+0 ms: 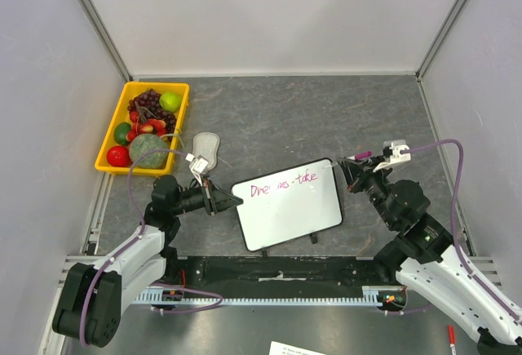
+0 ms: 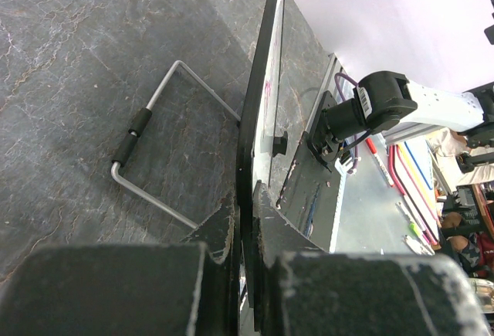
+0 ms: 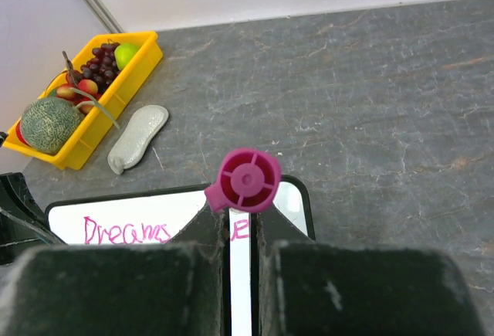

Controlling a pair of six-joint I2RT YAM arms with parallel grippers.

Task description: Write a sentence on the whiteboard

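Left fingers (image 2: 220, 235) are narrow, clamped on the black frame of the whiteboard (image 1: 287, 208) at its left edge. Right fingers (image 3: 202, 235) are pinched on a magenta marker (image 3: 248, 180); the wrist view looks down its butt end.

Whiteboard sits lower centre of the top view on the grey tabletop (image 1: 326, 118), rotated so its right end is higher in the frame. From the left wrist it shows edge-on, with a bent wire stand (image 2: 150, 131) on the tabletop to the left of it.

The sentence (image 1: 283, 184) runs along the board's upper edge in magenta and reads "Dreams take", one line only. The rest of the board is blank. In the right wrist view "Dreams" is legible at lower left, and more pink strokes show in the gap between the fingers.

The marker is over the board's upper right corner, just past the word "take". Can't tell if the tip touches the surface.

Grey oval eraser pad (image 1: 205, 147) lies upper left of the board, apart from it. Yellow bin (image 1: 112, 139) of fruit (grapes, green apple, melon, red fruit) is in the left corner, beyond the eraser. A red pen (image 1: 450, 335) lies at the lower right edge of the top view.
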